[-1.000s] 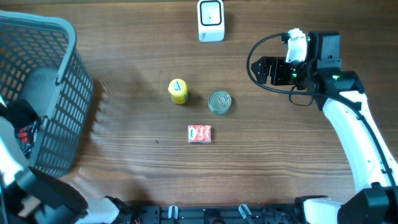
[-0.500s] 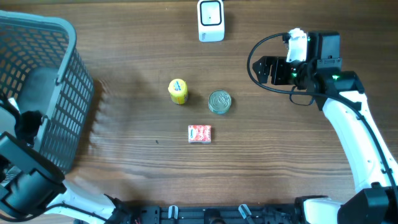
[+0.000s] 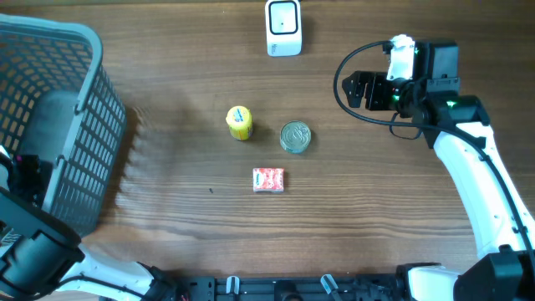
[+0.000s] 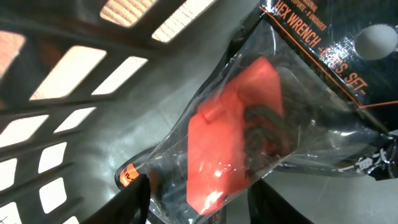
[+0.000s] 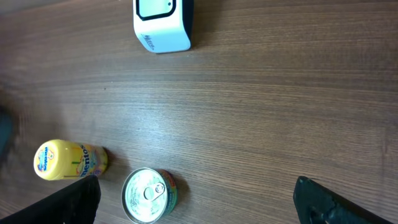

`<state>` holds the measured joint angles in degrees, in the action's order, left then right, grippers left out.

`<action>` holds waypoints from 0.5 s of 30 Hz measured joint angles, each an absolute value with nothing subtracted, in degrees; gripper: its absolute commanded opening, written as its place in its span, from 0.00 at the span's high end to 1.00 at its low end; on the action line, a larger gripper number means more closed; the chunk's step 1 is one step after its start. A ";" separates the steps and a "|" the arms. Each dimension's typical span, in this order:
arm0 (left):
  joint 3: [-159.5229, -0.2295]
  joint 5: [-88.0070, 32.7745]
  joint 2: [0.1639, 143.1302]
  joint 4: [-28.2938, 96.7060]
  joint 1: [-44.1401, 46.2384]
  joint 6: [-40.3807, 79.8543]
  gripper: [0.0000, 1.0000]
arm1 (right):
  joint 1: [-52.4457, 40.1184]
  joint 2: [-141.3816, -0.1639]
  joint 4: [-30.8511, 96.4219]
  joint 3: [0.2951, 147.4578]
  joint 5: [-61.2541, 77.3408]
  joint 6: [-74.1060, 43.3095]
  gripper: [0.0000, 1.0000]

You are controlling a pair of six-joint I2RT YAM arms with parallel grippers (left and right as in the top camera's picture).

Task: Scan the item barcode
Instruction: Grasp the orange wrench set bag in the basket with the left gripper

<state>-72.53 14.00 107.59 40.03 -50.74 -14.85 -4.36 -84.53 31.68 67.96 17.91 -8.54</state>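
We are aiming the left gripper (image 4: 200, 202), straddling the hex wrench packet (image 4: 311, 81) in the nine-o'clock basket (image 3: 75, 125), grip not yet tellable, squarely across its red case (image 4: 233, 143).

L arm (image 3: 33, 255) low at left edge, L gripper (image 4: 202, 202) angled down, fingers partway apart, grip unclear. R arm (image 3: 478, 180) stretched fwd, R gripper (image 5: 198, 200) wide open, hovering.

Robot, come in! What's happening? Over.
Left gripper in grey plastic basket, jaws flanking bagged red hex wrench set, grip unconfirmed. Right gripper open, empty, near white scanner. Nothing blocking scanner.
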 measured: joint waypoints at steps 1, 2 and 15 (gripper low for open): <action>-72.53 13.87 107.59 39.94 -50.74 -15.00 0.78 | -4.36 -84.53 31.68 67.96 17.91 -8.58 0.00; -72.53 13.85 107.59 39.68 -50.74 -14.72 0.84 | -4.36 -84.55 31.70 67.96 17.91 -8.75 0.00; -72.71 13.19 106.91 37.85 -50.74 -14.44 0.96 | -4.36 -84.55 31.68 67.96 17.45 -8.75 0.00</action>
